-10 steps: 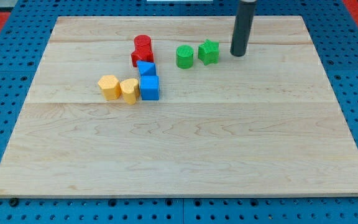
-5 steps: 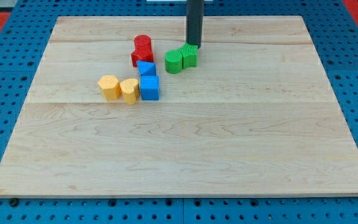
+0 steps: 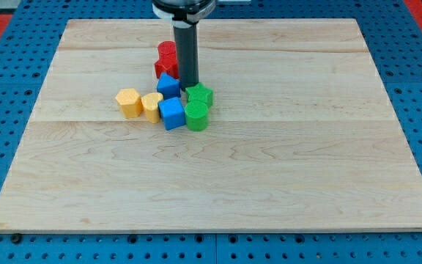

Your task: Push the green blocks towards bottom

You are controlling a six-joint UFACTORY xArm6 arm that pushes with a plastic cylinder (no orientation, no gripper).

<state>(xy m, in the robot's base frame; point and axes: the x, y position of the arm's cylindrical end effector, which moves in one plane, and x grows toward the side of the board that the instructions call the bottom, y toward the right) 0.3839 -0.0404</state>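
Green blocks: two, both just above the middle of the board, slightly to the view's left of centre. The green cylinder [image 3: 196,116] is the lower one; a second green block [image 3: 201,95], shape not clear, sits touching it just above and a little to the view's right. The cylinder also touches the blue cube [image 3: 171,113] on its left.

My tip [image 3: 188,89] rests at the upper-left edge of the upper green block, wedged between it and a second blue block [image 3: 168,85]. The rod has no jaws, so nothing opens or clamps; contact is by the rod's side only.

Reason for placement, as a judgement: the tip stands on the top side of the greens so that travel toward the view's bottom drives both. It is offset to the left of them, so a straight push may let them slip off to the right.

Neighbours: a red block [image 3: 167,59] partly hidden behind the rod; two yellow blocks [image 3: 129,102], [image 3: 151,105] to the left of the blue cube. The wooden board [image 3: 269,176] below the greens lies open.
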